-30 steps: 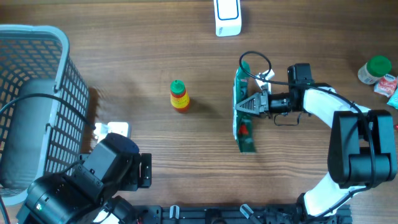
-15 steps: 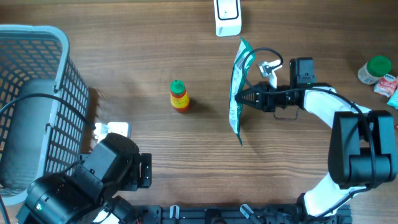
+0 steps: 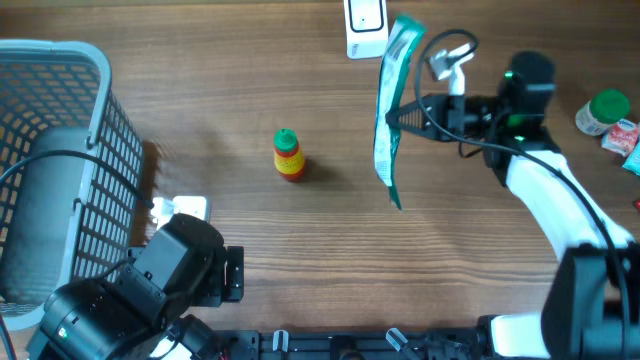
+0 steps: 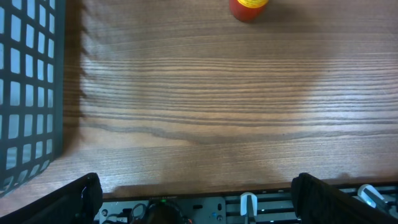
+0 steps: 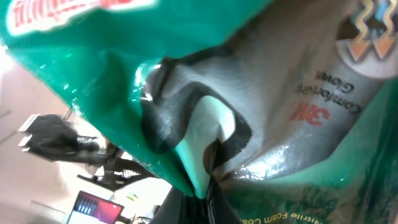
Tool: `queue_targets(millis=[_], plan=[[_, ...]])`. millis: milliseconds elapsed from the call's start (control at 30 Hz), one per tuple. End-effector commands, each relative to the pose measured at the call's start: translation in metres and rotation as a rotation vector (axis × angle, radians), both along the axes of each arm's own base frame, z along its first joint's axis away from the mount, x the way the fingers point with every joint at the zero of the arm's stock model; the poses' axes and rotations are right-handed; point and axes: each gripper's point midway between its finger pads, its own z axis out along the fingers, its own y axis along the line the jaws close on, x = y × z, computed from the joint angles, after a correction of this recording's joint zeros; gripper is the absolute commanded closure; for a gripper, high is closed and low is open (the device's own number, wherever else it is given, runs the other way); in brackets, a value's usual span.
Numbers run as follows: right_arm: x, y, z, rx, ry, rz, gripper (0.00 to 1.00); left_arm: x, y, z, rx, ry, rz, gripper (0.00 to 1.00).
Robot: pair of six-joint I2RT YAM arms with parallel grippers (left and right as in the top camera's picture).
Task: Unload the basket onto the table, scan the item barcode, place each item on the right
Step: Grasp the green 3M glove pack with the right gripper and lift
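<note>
Packet: at 1 o'clock in the overhead view, hanging edge-on above the table.
Right gripper: fingers pinched tight on the packet's crumpled edge.
Left gripper: at 7 o'clock, fingers spread wide, holding nothing.
Scanner: at 12 o'clock, just beside the packet's top end.
Bottle: at 9 o'clock from the packet, well apart.
Basket: far 9 o'clock.
Jar: far 3 o'clock.
In the way: the packet fills the right wrist view.
Materials: packet is glossy crinkled film, green and grey; table is wood-grain; basket is a grey grid; scanner is white and rounded; bottle is yellow-red with a green cap.
</note>
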Motion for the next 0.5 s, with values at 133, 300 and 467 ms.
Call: queue_targets(millis=[133,300,467], plan=[[-0.050,0.001,0.075,-0.018,-0.060,0.067,0.95,0.001,0.001,0.002,-0.005,-0.011,0.013,0.00],[-0.049,0.001,0.071,-0.018,0.009,0.068,0.95,0.005,-0.009,0.005,-0.051,-0.026,0.002,0.00],[-0.050,0.001,0.069,-0.018,0.068,0.069,0.96,0.066,-0.075,0.062,-0.359,-0.311,-0.056,0.00]])
